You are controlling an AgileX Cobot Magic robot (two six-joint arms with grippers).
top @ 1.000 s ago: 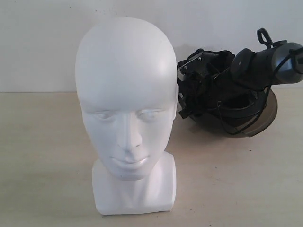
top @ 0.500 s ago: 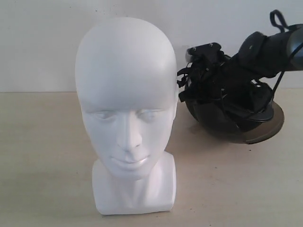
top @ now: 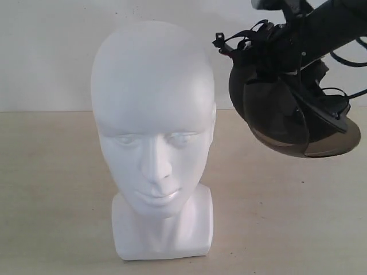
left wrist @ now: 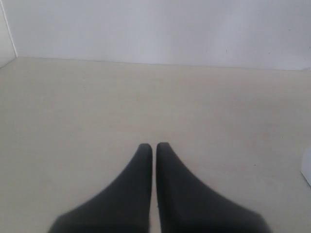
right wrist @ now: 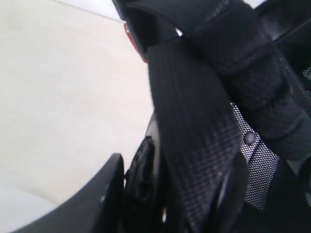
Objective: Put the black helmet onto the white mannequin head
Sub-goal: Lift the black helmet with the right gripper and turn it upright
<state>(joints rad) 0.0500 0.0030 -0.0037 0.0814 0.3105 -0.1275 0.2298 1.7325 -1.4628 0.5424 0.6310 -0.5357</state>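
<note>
The white mannequin head (top: 152, 132) stands upright on the table, facing the exterior camera. To its right the black helmet (top: 275, 97) hangs in the air, tilted, with its smoky visor (top: 321, 143) at the lower right. The right arm comes in from the top right and holds it; the right gripper (right wrist: 177, 194) is shut on the helmet's rim and strap. The chin strap (right wrist: 194, 116) and a bit of red buckle (right wrist: 130, 36) fill the right wrist view. The left gripper (left wrist: 154, 146) is shut and empty above bare table.
The beige table (top: 51, 189) runs back to a white wall (top: 46, 51). A white edge, likely the mannequin's base (left wrist: 307, 167), shows at the side of the left wrist view.
The right arm has lifted the helmet off the table, up and slightly right; it now hangs level with the mannequin's crown. The mannequin head has not moved.
</note>
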